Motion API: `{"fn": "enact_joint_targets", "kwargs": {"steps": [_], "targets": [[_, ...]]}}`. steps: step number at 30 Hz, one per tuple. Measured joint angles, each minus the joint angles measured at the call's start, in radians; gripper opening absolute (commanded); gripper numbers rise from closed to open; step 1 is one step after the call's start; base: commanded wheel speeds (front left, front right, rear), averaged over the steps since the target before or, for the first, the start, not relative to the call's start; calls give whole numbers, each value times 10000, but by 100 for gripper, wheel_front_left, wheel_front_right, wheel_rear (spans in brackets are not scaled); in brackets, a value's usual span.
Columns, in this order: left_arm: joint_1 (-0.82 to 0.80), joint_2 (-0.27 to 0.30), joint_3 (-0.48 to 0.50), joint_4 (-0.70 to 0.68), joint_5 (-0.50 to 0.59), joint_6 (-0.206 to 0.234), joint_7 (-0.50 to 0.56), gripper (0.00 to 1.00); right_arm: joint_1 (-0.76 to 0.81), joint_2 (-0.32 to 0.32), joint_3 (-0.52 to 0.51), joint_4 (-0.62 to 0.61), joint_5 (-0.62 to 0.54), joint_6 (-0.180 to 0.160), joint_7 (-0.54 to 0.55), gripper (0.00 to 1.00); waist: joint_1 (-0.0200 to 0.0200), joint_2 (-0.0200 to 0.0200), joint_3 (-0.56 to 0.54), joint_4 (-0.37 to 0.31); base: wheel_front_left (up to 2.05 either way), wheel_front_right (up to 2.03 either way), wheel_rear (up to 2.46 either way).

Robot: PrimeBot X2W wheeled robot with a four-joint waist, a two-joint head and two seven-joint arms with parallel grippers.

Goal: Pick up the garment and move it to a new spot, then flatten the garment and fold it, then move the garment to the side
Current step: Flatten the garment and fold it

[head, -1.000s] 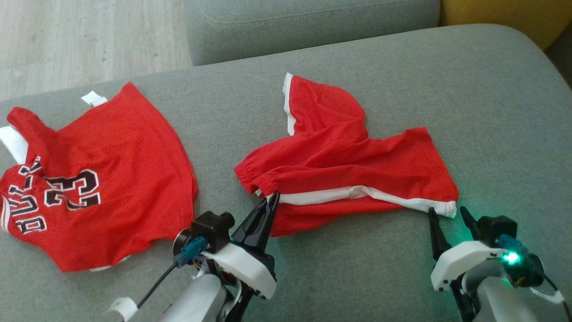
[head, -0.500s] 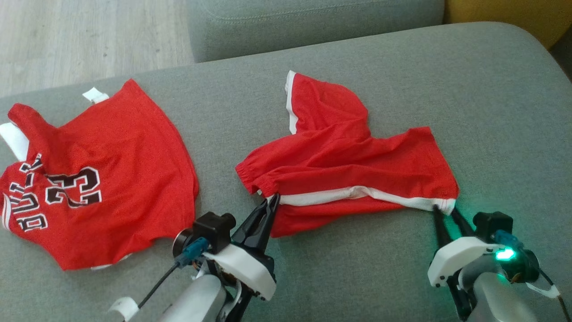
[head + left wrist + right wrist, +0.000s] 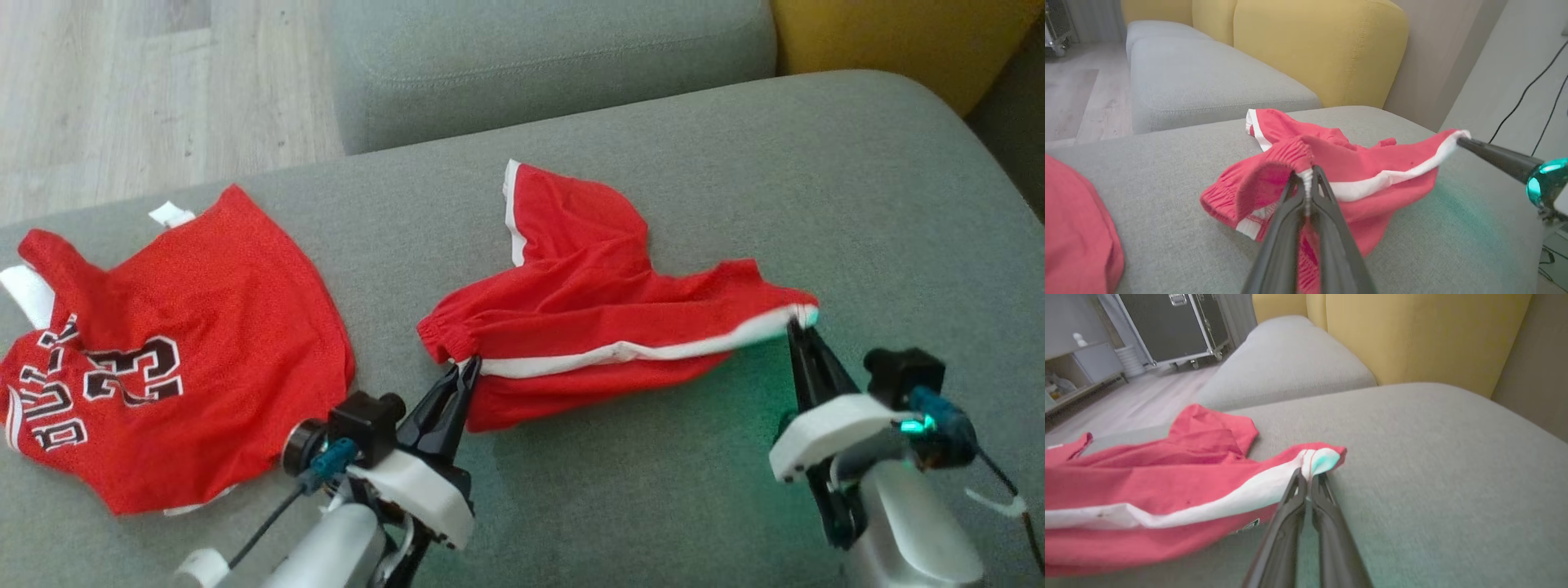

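Observation:
The garment (image 3: 604,310), red shorts with a white side stripe, lies mostly on the grey cushion (image 3: 816,180), its edge held by both grippers. My left gripper (image 3: 467,369) is shut on the elastic waistband end of the garment (image 3: 1306,163). My right gripper (image 3: 793,325) is shut on the hem corner of the garment (image 3: 1208,486), which is lifted off the cushion. In the left wrist view my left gripper (image 3: 1308,179) pinches the waistband and the right gripper (image 3: 1461,142) holds the far corner. My right gripper (image 3: 1306,477) grips the white-edged corner.
A red jersey (image 3: 163,343) with black number 23 lies flat at the cushion's left. A second grey cushion (image 3: 539,57) sits behind, a yellow backrest (image 3: 898,33) at the far right, wooden floor (image 3: 122,82) at the far left.
My right gripper closed on the shorts' hem corner and lifted it up and away. The left gripper kept its hold. The head camera shifted slightly.

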Motion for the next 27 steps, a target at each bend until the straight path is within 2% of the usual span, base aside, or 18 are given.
{"fn": "enact_joint_targets", "kwargs": {"steps": [5,13,20,27], "targets": [[-272,435,0,-234,278,31,2,0,-9,-46,305,-1707,619,0,525,0,0,0,-167,-68,0,0,0],[-2136,1145,142,-744,830,-19,69,0,-911,-541,704,-3948,1824,0,1801,0,1,0,-278,-48,0,0,0],[-3916,1407,295,-834,1026,-207,59,0,-2746,-813,853,-4424,2080,0,2061,0,2,0,-350,-22,0,0,0],[-4739,1536,510,-920,1187,-215,-443,0,-3496,-1256,1085,-4422,1753,2,1628,0,2,0,-468,-78,0,0,0]]}}
